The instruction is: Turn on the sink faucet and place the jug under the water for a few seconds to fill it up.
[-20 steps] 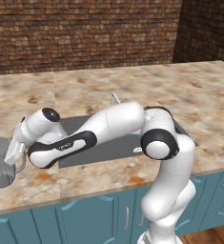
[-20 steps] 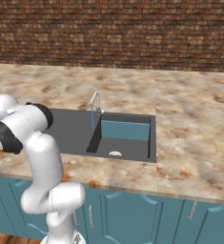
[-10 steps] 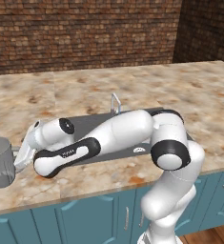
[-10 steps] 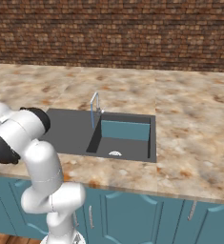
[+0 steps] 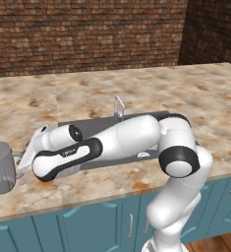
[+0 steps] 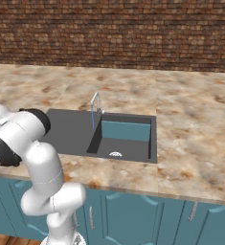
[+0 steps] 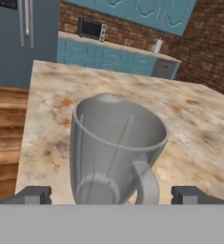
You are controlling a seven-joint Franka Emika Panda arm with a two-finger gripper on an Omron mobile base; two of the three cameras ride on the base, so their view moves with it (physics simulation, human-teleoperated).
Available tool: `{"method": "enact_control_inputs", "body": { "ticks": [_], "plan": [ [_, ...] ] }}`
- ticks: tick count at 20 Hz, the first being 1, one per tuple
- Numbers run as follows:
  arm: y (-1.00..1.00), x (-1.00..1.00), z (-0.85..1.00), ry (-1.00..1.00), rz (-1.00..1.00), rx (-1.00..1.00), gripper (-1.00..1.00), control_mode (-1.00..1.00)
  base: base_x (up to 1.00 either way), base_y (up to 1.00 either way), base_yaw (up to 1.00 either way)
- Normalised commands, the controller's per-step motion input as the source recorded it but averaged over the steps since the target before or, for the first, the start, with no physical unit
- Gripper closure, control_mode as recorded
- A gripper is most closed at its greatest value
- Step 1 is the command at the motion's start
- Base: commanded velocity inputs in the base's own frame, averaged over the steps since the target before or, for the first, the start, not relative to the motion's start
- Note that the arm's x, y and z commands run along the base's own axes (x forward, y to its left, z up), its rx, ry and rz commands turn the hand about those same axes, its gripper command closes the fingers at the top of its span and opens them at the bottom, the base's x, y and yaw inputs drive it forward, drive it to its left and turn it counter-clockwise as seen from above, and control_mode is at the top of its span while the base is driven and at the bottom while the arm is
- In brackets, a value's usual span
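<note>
Hand view: my gripper [image 7: 111, 194] is spread wide, one finger on each side of the jug [image 7: 114, 152], whose handle [image 7: 147, 183] faces me, ready to clamp. It stands upright on the counter [image 5: 112, 189], well left of the sink [image 6: 126, 143].

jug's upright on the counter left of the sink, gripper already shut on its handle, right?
Not quite. The gripper is open, its fingertips standing wide apart on either side of the jug, as the hand view shows. The jug is upright on the counter, left of the sink.
</note>
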Motion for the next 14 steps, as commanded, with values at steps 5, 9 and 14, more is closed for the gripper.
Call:
{"method": "enact_control_inputs", "body": {
  "ticks": [5, 9, 14],
  "plan": [
    [-0.09, 0.23, -0.17, 0.01, 0.02, 0.03, -1.0, -1.0, 0.0, 0.0, 0.0],
    [-0.09, 0.17, -0.08, 0.0, 0.02, 0.03, -1.0, -1.0, 0.0, 0.0, 0.0],
    [0.0, 0.32, -0.11, 0.01, 0.03, 0.0, -1.0, -1.0, 0.0, 0.0, 0.0]
  ]
}}
